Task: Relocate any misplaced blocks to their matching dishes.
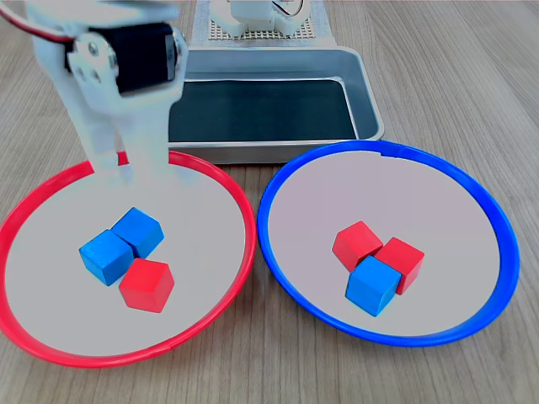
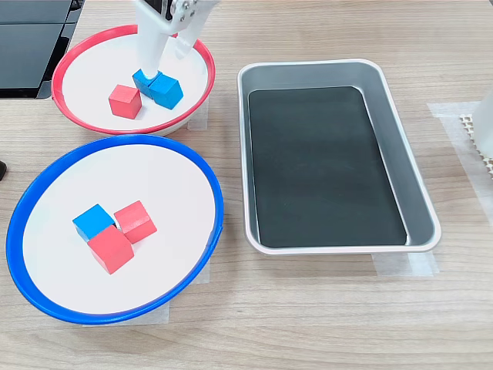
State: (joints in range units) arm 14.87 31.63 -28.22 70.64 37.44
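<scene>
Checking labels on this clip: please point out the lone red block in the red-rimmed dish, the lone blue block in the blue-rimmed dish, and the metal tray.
lone red block (image 1: 146, 284): first exterior view, its top face.
lone blue block (image 1: 372, 284): first exterior view, its top face.
metal tray (image 2: 420, 193): second exterior view, its rim wall on the second exterior view's right.

The hand (image 2: 164, 55) hangs over one dish (image 2: 88, 69), just above three clustered blocks (image 2: 166, 91) lying in it. In the second exterior view, the other dish (image 2: 154, 185) sits below the hand, holding three touching blocks (image 2: 135, 221). The tray (image 2: 323, 154) lies to the hand's right on the surface (image 2: 308, 308).
</scene>
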